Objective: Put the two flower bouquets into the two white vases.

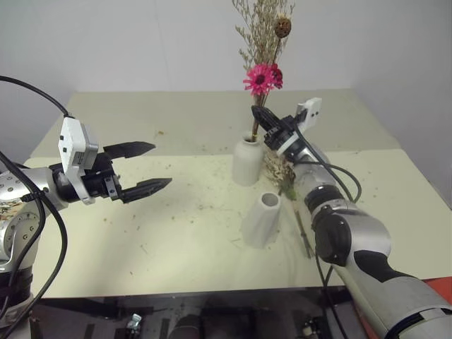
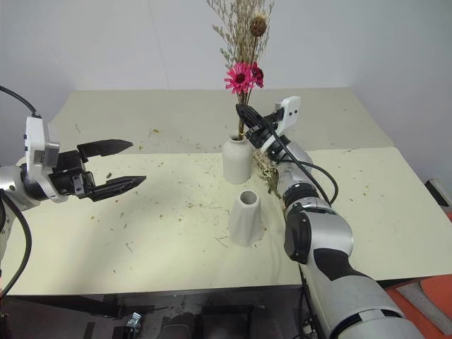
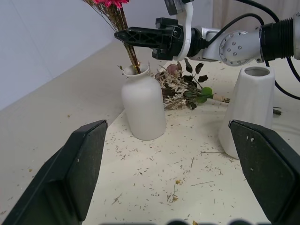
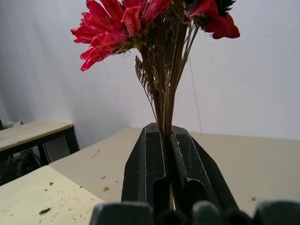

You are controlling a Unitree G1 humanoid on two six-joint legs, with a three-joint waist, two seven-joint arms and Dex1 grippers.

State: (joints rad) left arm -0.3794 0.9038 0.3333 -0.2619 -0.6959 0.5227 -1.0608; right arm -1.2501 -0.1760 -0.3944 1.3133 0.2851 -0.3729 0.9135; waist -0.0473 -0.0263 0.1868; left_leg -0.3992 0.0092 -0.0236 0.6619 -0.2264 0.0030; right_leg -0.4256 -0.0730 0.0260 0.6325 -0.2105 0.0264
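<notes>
Pale table [image 1: 106, 247] strewn with dried bits; bottle vase [image 1: 247, 161], cone vase [image 1: 262, 220], cream bouquet [image 3: 185, 89] lying.

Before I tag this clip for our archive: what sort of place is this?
Probably a lab or test room: a plain table littered with plant crumbs, bare white walls, and another desk nearby.

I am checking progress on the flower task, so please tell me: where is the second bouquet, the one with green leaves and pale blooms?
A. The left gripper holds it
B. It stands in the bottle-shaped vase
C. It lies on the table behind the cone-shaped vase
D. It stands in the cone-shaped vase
C: the leafy bouquet lies flat on the table, between the bottle-shaped vase and the cone-shaped vase, whose mouth is empty.
</notes>
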